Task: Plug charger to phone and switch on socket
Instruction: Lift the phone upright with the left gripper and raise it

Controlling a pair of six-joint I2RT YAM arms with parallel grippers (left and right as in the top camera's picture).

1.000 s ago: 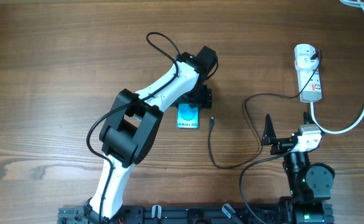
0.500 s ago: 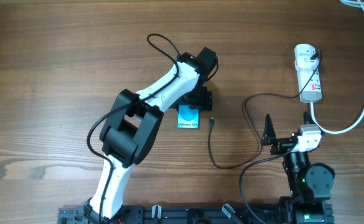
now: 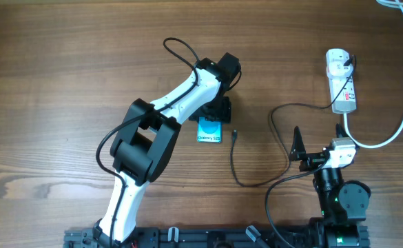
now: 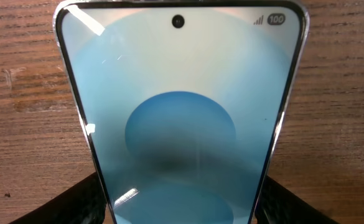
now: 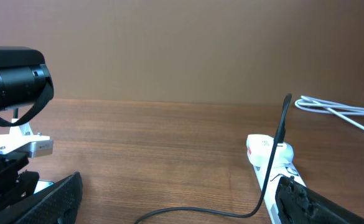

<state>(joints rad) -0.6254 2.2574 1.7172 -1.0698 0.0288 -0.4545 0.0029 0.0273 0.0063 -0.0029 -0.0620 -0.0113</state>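
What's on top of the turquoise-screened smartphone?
The flat turquoise-screened smartphone has a bare screen; the left gripper hangs over one short end, hiding it overhead, black fingers flanking it.

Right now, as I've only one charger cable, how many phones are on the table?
1. The phone lies screen up in the middle of the table, between the fingers of the left gripper. The left arm could hide another.

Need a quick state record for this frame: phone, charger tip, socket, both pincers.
phone: flat on table, screen up, lit
charger: tip on table right of phone, not inserted
socket: far right, adapter block at its far end
left pincer: fingers flanking phone; grip unclear
right pincer: open, empty
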